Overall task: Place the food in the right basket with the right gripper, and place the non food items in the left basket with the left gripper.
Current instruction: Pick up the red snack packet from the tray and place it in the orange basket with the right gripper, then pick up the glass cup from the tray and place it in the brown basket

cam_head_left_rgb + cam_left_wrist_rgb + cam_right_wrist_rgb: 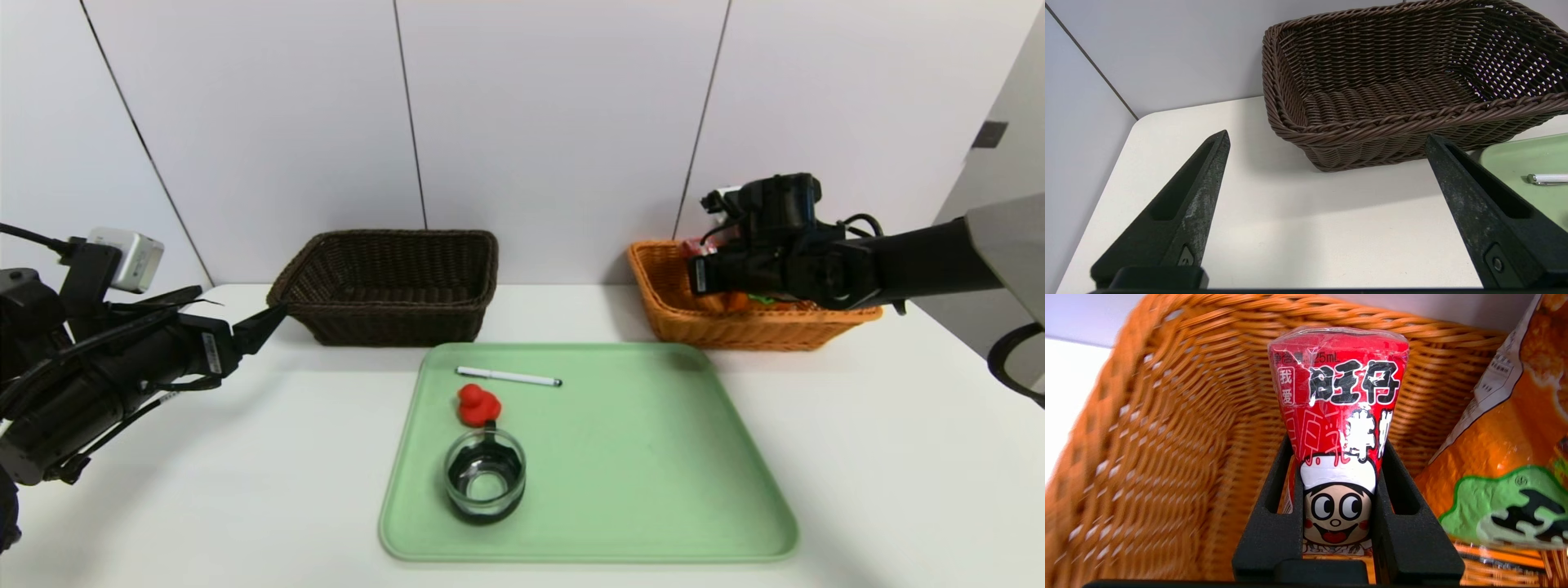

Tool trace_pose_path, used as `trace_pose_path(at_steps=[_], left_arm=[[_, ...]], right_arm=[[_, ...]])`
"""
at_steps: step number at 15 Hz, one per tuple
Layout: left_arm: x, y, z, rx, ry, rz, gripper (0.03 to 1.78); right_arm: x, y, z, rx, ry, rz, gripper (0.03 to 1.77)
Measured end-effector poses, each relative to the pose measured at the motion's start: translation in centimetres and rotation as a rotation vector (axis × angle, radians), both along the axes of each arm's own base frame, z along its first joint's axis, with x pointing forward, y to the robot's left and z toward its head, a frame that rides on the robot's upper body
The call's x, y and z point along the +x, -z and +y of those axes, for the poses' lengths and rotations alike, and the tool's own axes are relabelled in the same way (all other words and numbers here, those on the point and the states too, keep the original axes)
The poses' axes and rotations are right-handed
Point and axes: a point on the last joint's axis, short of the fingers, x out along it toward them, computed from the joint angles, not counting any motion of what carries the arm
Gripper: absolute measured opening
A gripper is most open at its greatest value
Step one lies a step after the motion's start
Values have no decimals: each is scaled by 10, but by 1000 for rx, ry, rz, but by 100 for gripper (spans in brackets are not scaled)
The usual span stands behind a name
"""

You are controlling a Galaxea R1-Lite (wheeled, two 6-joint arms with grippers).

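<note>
My right gripper (1336, 439) is shut on the red drink carton (1339, 388), holding it low inside the orange right basket (735, 333). The orange snack bag (1506, 457) lies in that basket beside the carton. On the green tray (645, 465) lie the white pen (508, 376), the red rubber duck (478, 405) and the clear glass cup (485, 475). Over the table's left side my left gripper (1327, 134) stands open and empty, pointing at the dark brown left basket (1372, 102), which holds nothing.
The white wall stands right behind both baskets. The tray sits in the table's middle, in front of the baskets. The pen's end (1545, 178) shows beyond my left gripper. The table's rounded left corner lies near the left arm.
</note>
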Motion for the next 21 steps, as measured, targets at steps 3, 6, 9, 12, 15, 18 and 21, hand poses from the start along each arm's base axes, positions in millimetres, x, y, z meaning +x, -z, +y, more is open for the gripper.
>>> trace_pose_path(at_steps=[3,6,9,12,15,18,21], left_arm=[[0,0,0,0,0,1,169],[0,0,0,0,0,1,169],[1,0,0,0,0,1,169],[0,0,0,-1,1,0,169],[0,-1,1,-2,-5,-3,169],[-1,-2,3,-2,-15,-7,169],[-1,-4,3,5,-15,-17,169]], right_arm=[[3,8,0,-4,2,16,45],[4,11,0,-6,5,27,53],[6,11,0,-6,9,8,92],[8,7,0,-1,9,-22,117],[5,-2,-3,2,15,-44,135],[-7,-30,-7,1,16,-101,146],[-33,-67,-13,5,14,-173,154]])
